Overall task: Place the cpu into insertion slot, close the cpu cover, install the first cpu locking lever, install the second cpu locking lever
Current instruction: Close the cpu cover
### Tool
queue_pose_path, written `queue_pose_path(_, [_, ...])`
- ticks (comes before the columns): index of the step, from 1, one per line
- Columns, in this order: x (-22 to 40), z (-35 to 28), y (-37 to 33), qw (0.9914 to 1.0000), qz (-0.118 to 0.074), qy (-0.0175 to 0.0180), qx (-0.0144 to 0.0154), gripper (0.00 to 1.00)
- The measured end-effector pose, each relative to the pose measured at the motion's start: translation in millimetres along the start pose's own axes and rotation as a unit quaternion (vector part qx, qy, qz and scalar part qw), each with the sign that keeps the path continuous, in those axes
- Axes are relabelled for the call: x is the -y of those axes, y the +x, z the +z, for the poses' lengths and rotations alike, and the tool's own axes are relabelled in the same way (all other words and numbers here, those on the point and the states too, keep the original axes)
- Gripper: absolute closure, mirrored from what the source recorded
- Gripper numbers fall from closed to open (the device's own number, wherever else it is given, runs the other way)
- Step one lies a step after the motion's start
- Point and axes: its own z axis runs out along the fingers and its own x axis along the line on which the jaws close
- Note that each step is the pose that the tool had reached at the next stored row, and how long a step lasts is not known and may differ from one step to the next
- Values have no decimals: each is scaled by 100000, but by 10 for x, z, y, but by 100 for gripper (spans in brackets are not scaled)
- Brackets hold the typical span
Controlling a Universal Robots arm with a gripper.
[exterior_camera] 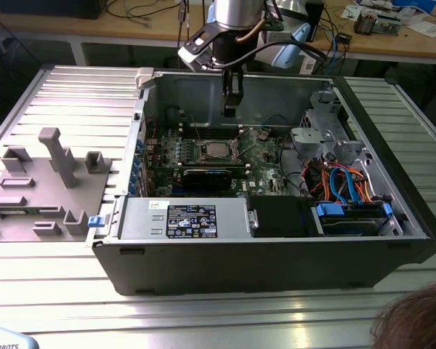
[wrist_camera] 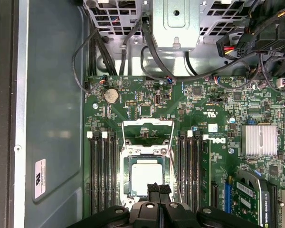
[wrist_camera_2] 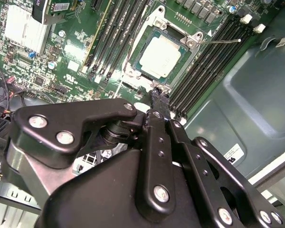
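The cpu [wrist_camera: 147,176] lies flat in the insertion slot [wrist_camera: 125,179] on the green board, its dull silver top showing in both wrist views [wrist_camera_2: 162,56]. The cpu cover [wrist_camera: 147,129] is a thin metal frame that appears raised open just beyond the socket, on the drive cage side. A thin wire locking lever [wrist_camera_2: 219,41] sticks out from a socket corner across the memory slots. My gripper [exterior_camera: 231,110] hangs a little above the socket, shut with nothing between its fingers [wrist_camera_2: 159,96]. In the exterior view the cpu [exterior_camera: 216,150] lies just below the fingertips.
Black memory slots [wrist_camera: 100,173] flank the socket on both sides. A drive cage [exterior_camera: 321,123] and coloured cables [exterior_camera: 345,182] fill the case toward the exterior view's right. A power supply [exterior_camera: 192,218] sits at the front. A grey fixture block [exterior_camera: 47,182] lies outside the case, and a person's head [exterior_camera: 414,320] is at the lower corner.
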Motion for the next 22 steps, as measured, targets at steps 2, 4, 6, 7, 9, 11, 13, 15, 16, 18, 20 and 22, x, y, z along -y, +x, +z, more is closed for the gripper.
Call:
queue_pose_path(2, [0, -3, 0, 100000, 3, -2, -4, 89])
queue_pose_path(4, [0, -6, 0, 100000, 2, 0, -9, 89])
queue_pose_path(6, [0, -11, 0, 100000, 1, -1, -17, 89])
queue_pose_path(7, [0, -12, 0, 100000, 1, 1, -18, 89])
queue_pose_path(9, [0, -15, 0, 100000, 2, -1, -22, 89])
queue_pose_path(11, [-1, -21, -1, 100000, 2, 1, -20, 89])
queue_pose_path(13, [-1, -24, -1, 100000, 2, -1, -22, 89])
queue_pose_path(15, [-1, -30, -1, 100000, 2, 1, -20, 89])
queue_pose_path(16, [-1, -31, -1, 100000, 1, 1, -21, 89])
queue_pose_path(18, [-1, -35, -1, 100000, 1, -1, -21, 89])
queue_pose_path(20, [-1, -40, -1, 100000, 2, 1, -20, 89])
queue_pose_path(22, [-1, -43, -1, 100000, 1, -2, -24, 89])
